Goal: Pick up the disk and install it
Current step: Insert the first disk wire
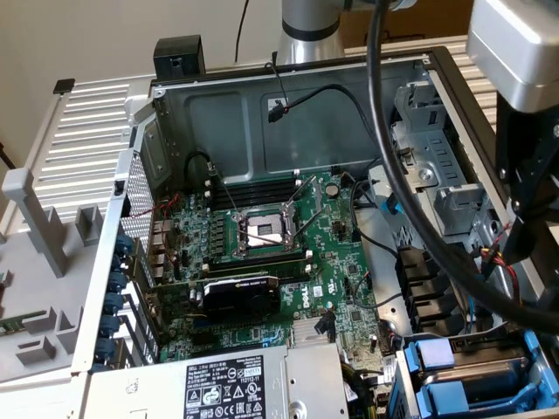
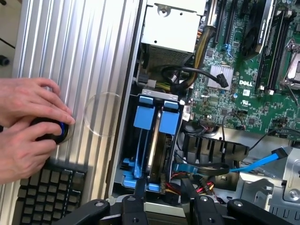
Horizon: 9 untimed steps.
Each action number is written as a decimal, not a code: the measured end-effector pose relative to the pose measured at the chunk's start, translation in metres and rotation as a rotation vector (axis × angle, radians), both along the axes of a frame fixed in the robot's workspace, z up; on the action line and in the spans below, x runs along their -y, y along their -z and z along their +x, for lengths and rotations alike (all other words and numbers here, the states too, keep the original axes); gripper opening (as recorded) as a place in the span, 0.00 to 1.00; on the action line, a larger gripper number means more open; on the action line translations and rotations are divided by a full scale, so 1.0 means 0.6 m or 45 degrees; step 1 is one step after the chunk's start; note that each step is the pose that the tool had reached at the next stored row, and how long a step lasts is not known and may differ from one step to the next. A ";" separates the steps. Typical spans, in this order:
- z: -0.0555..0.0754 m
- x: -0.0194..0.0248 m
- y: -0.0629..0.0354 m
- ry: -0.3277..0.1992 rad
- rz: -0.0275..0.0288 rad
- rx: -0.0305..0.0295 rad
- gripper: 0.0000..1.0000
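Disk (image 2: 153, 145), grey metal in blue plastic carrier, sits in drive bay (image 2: 161, 96); your tool (image 2: 164, 190) hovers close, jaws apart, empty.

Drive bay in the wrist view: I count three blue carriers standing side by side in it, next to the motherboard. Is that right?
Not three. The wrist view shows two blue carriers standing side by side in the drive bay, next to the motherboard. The rest of your reading holds.
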State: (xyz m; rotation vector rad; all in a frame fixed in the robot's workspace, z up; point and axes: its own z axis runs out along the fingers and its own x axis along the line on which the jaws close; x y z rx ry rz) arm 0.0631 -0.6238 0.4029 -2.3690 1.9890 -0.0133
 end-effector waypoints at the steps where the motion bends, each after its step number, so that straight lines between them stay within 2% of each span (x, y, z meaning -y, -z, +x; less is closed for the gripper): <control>1: 0.001 0.0035 0.002 0.000 0.0046 0.0000 0.43; 6: 0.005 0.0210 0.012 0.000 0.0262 0.0000 0.43; 9: 0.007 0.0278 0.017 -0.002 0.0412 0.0000 0.43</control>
